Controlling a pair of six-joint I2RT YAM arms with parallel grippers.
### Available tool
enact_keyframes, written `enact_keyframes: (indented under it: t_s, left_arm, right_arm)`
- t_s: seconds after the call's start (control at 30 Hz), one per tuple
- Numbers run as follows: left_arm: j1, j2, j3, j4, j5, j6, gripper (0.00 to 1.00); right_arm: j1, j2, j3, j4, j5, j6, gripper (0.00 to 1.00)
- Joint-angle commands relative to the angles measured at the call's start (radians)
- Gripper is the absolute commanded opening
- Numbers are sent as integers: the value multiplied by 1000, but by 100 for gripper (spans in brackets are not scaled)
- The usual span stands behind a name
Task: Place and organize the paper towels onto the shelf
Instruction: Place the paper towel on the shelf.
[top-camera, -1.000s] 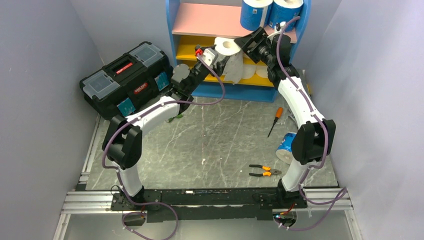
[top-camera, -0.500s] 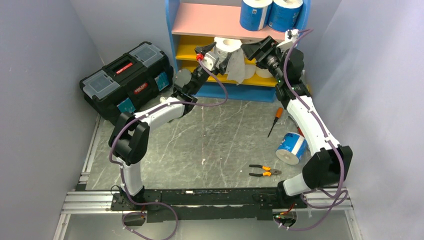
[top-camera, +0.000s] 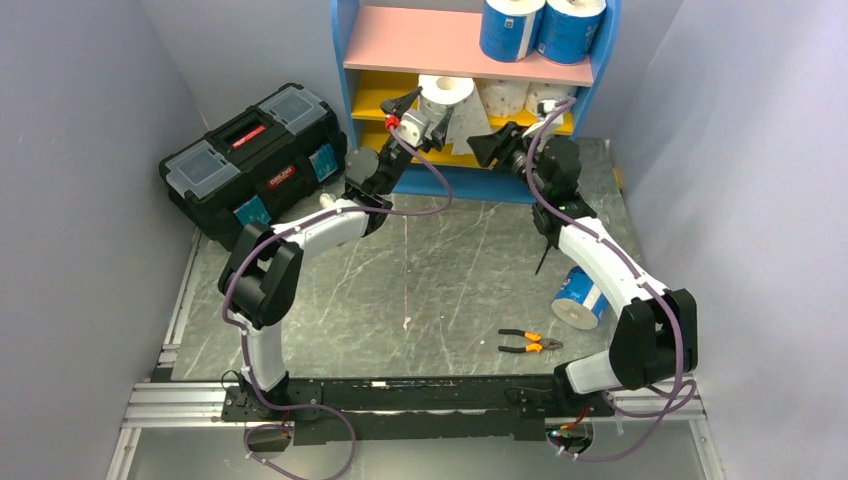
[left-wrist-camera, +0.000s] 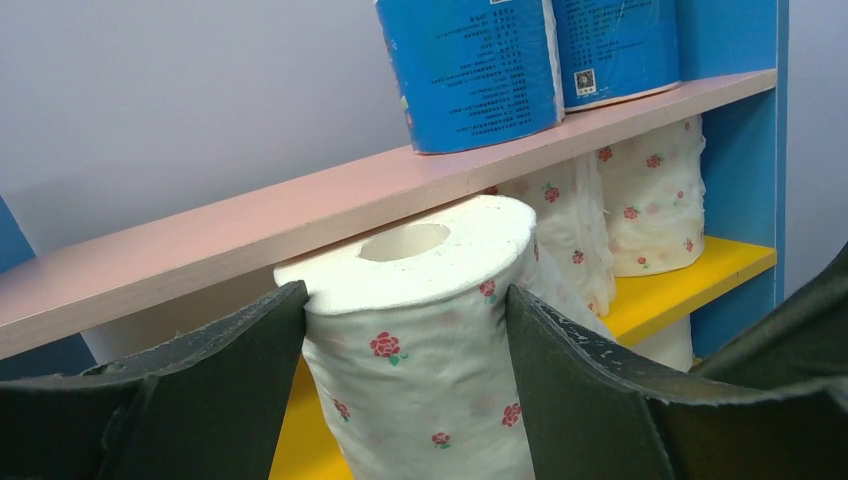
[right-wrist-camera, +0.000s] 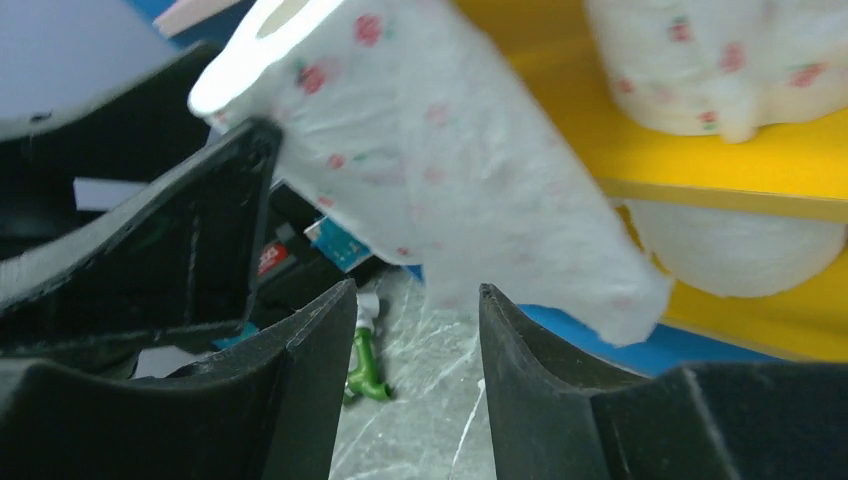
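A white paper towel roll with pink roses (left-wrist-camera: 420, 330) stands upright between my left gripper's (left-wrist-camera: 407, 295) fingers, which press on both of its sides, just below the shelf's pink board (left-wrist-camera: 250, 240). From above, this roll (top-camera: 445, 92) is at the front of the shelf (top-camera: 440, 45), a loose sheet hanging from it. My right gripper (top-camera: 482, 147) sits lower and to the right, apart from it. It (right-wrist-camera: 415, 290) is part open with the loose sheet close in front of its fingers. Two blue rolls (top-camera: 510, 28) stand on top, and flowered rolls (top-camera: 500, 98) sit on the yellow board (left-wrist-camera: 690, 280).
A black toolbox (top-camera: 255, 155) sits left of the shelf. On the floor lie a blue roll (top-camera: 580, 298) by the right arm, an orange screwdriver (top-camera: 550, 240), pliers (top-camera: 525, 342) and a small green piece (right-wrist-camera: 365, 365). Another roll (right-wrist-camera: 730, 250) rests on the lower board.
My right gripper has left the roll, dropped back from the shelf and narrowed its jaws. The left gripper has kept the roll at the shelf front, shifting slightly left.
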Motion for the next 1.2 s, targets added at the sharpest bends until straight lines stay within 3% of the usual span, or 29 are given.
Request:
enact_keyframes:
  t_s: [0.0,0.13,0.47,0.73,0.93,1.17]
  left_arm:
    - [5,-3,3,37,-5,12,77]
    - [5,-6,9,22,9,13,77]
    - [6,-21,1,-4,40,24,77]
    - [3,-27,5,-10,70,11,77]
    - [3,-32,-4,-16,81,8,77]
    - [3,-60,-26,-28,98,3,85]
  right_arm:
    - [66,-25,3,126,-10,-155,49]
    - [126,22,35,125,16,-203,45]
    - [133,115,56,180,27,-172,37]
    - [135,173,67,282,81,-129,40]
    - [135,213,115,266,166,-125,44]
    - [135,225,160,246,239,-138,44]
